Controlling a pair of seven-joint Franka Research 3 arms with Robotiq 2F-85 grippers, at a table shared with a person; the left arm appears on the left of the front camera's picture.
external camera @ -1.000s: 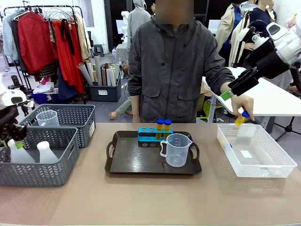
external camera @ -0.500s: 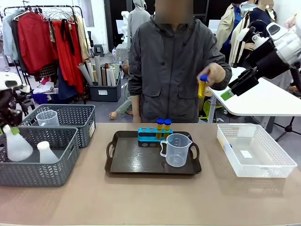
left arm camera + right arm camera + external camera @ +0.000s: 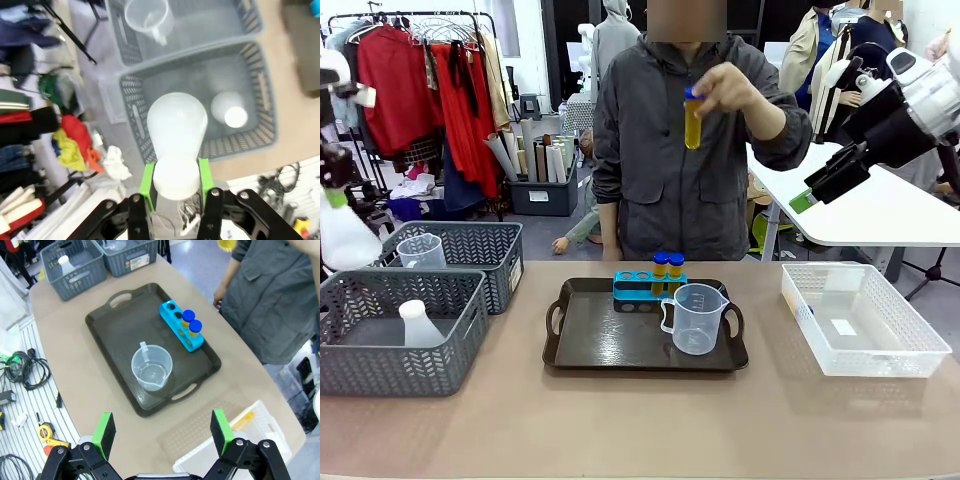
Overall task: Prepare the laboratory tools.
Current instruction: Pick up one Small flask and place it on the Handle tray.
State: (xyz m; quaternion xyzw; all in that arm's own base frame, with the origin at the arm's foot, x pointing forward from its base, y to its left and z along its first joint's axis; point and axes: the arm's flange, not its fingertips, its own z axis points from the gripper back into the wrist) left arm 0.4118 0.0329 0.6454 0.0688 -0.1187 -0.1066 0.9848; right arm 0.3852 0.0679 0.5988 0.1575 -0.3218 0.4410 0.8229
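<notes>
On tray: jug, rack, two tubes; my left gripper clamps the unplaced flask at nine o'clock; right gripper gapes

Change over one second. My left gripper has carried the conical flask (neck clamped between the green pads) up out of the near grey basket, clear above its left end. The person's hand has raised a yellow blue-capped tube from the clear bin to upper-chest height.
</notes>
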